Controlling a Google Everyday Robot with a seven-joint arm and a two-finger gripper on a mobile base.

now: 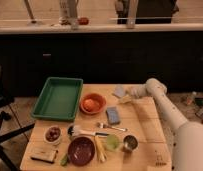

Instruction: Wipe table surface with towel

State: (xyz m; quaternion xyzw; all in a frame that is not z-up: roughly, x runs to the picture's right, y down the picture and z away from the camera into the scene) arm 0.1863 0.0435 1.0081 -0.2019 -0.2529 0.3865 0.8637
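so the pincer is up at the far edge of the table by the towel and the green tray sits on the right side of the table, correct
Not quite. In the camera view the green tray sits on the left side of the table, not the right. The rest holds: the pincer is at the table's far edge, beside the towel.

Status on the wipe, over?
Gripper at the table's far right edge, next to the towel. Towel lies flat on the table. Orange bowl and blue sponge sit close by, in the wiping path.
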